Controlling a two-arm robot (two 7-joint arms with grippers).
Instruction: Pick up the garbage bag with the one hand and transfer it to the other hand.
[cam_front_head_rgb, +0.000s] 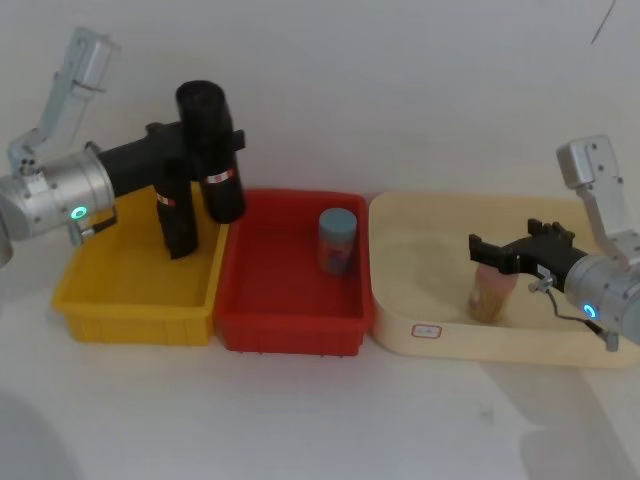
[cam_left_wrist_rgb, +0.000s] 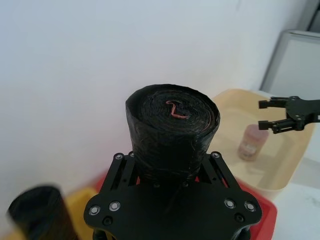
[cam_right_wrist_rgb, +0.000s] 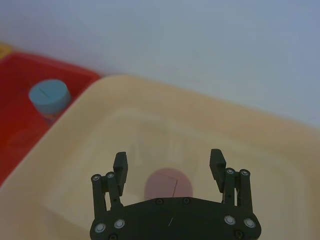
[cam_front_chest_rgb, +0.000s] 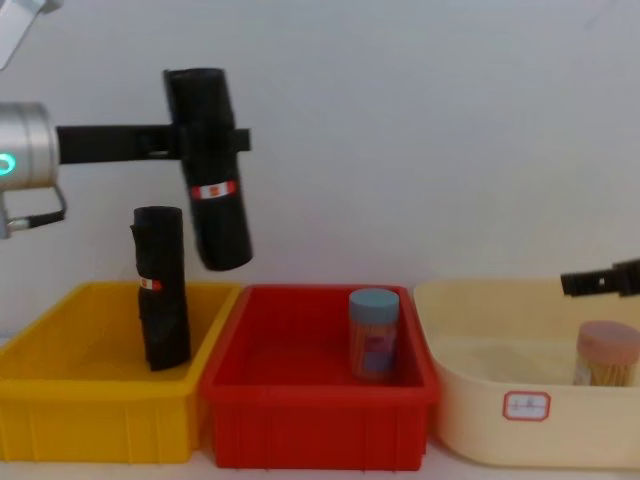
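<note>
Garbage bag (cam_front_head_rgb: 210, 150): held in the air above the bins, tilted a little from upright with its top towards the left; its lower end hangs over the line where the yellow bin (cam_front_head_rgb: 135, 300) and the red bin (cam_front_head_rgb: 290, 330) meet; a red-and-white band is wrapped around its lower half; its rolled end face is seen head-on in the left wrist view

Left gripper (cam_front_head_rgb: 222, 138): carried on the silver arm with the green-lit ring, reached in from the left at the level of the bag's upper part; its 2 fingers are pinched on the garbage bag, 1 on each side

Right gripper (cam_right_wrist_rgb: 169, 164): carried on the arm with the blue-lit ring, held low over the cream tray (cam_front_head_rgb: 500, 340), well apart from the garbage bag; its 2 fingers are spread wide and nothing is gripped between them

Second black roll (cam_front_chest_rgb: 160, 290): stood upright in the yellow bin, marked by a small red-and-white tag about halfway up; it is placed below the left gripper and apart from it

Blue-capped jar (cam_front_head_rgb: 337, 243): stood upright in the red bin, towards its right side

Pink-capped jar (cam_front_chest_rgb: 606, 355): stood upright in the cream tray, below the spread fingers of the right gripper

Bins: 3 set in a row on the white table (cam_front_head_rgb: 300, 420), yellow at the left, red in the middle, cream at the right; a small red-outlined label is fixed to the front wall of the cream tray
</note>
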